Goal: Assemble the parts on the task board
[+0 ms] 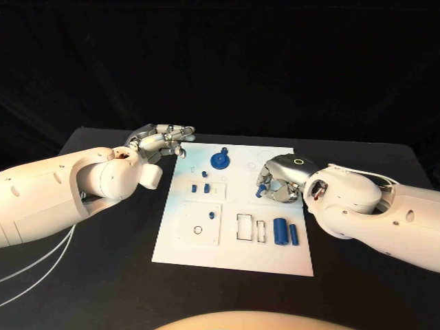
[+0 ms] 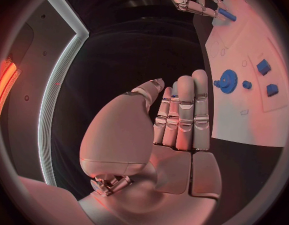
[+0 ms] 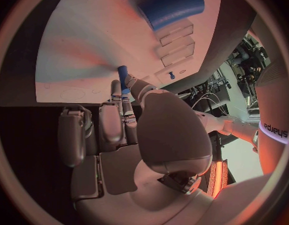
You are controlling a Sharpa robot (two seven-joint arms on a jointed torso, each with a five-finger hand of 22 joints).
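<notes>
Over the middle of the task board (image 1: 181,251), the right hand (image 1: 276,184) hovers with a small blue peg (image 3: 122,78) pinched at its fingertips, other fingers curled in. Step in hand looks like carrying this peg to its seat; which socket is meant, cannot tell. Next move calls for lining the peg upright over a hole and pressing it straight down.

Left hand (image 1: 163,142) hangs off the board's far left corner, over the bare desk (image 1: 101,275), fingers straight and side by side, holding nothing.

Blue gear (image 1: 219,160) sits near the board's far edge, small blue blocks (image 1: 201,187) left of the right hand. Two blue cylinders (image 1: 287,232) lie near the board's right edge, close under the right arm; likely in the way of a low sweep.
</notes>
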